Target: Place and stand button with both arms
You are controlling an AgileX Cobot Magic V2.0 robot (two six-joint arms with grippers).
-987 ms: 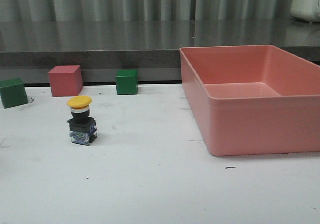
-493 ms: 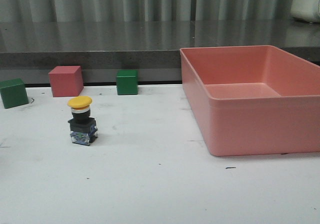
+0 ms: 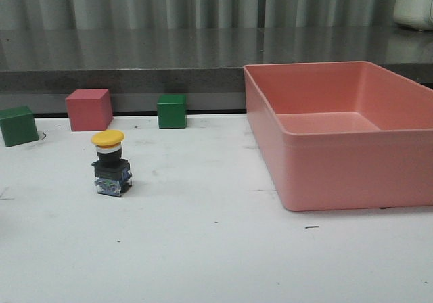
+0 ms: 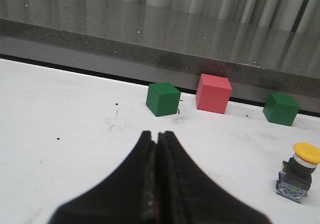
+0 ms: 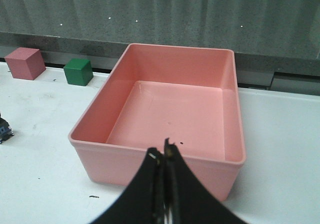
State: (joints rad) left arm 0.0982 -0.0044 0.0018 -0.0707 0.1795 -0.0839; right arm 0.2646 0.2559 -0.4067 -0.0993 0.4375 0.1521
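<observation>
The button (image 3: 110,164) stands upright on the white table at the left, yellow cap on top, black body and clear bluish base below. It also shows in the left wrist view (image 4: 298,171), and its edge shows in the right wrist view (image 5: 4,129). My left gripper (image 4: 157,134) is shut and empty, well apart from the button. My right gripper (image 5: 162,151) is shut and empty, in front of the pink bin. Neither arm shows in the front view.
A large pink bin (image 3: 325,161) stands at the right, empty inside (image 5: 170,111). A pink cube (image 3: 88,109) and two green cubes (image 3: 172,111) (image 3: 18,125) sit along the table's back edge, in front of a dark grey ledge (image 3: 135,59).
</observation>
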